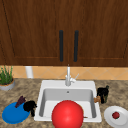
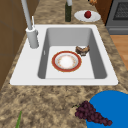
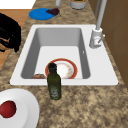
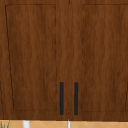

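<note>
Left hand (image 1: 30, 106) hovers at the right edge of the blue plate (image 1: 13, 114), just beside the grapes (image 1: 20, 101) on the plate's rim; fingers look curled downward with nothing in them, though I can't tell for sure. Right hand (image 1: 102, 93) sits at the sink's (image 1: 67, 85) right rim, overlapping the dark bottle (image 3: 54, 82) in the front view, grip on it can't be told. Red-rimmed white plate (image 2: 66, 61) sits in the basin next to a small brown item (image 2: 82, 50); white plate (image 1: 122, 117) with a red fruit (image 1: 115, 115) is on the counter at right.
</note>
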Robot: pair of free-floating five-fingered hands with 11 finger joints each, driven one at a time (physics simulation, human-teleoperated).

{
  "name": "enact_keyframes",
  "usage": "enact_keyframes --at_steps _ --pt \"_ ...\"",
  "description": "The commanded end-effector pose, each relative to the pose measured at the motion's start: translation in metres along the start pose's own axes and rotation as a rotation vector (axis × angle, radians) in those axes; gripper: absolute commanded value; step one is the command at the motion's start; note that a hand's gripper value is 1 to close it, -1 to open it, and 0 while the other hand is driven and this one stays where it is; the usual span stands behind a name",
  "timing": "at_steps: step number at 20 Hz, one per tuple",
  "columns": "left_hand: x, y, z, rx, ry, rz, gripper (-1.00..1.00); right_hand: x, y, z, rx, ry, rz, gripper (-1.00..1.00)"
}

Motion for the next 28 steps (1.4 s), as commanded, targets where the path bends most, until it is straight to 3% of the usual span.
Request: enact_keyframes --at_steps 1,6,9,19,22,23,28 --pt "0.0 0.0 0.0 0.0 0.0 0.0 0.0 -0.013 -0.019 0.031 -0.003 0.02 -0.042 1.0" --pt "0.0 0.0 0.0 0.0 0.0 0.0 0.0 -0.029 -0.043 0.075 -0.003 0.009 -0.055 1.0" --pt "0.0 0.0 0.0 0.0 0.0 0.0 0.0 -0.046 -0.045 0.095 -0.002 0.004 -0.036 1.0" --pt "0.0 0.0 0.0 0.0 0.0 0.0 0.0 -0.1 -0.003 0.126 0.05 -0.015 -0.062 1.0" --pt "0.0 0.0 0.0 0.0 0.0 0.0 0.0 -0.106 0.014 0.117 0.004 -0.022 -0.048 1.0" --pt "0.0 0.0 0.0 0.0 0.0 0.0 0.0 -0.106 0.023 0.108 0.053 -0.014 -0.041 1.0" --pt "0.0 0.0 0.0 0.0 0.0 0.0 0.0 -0.122 0.045 0.1 0.094 -0.007 -0.027 1.0"
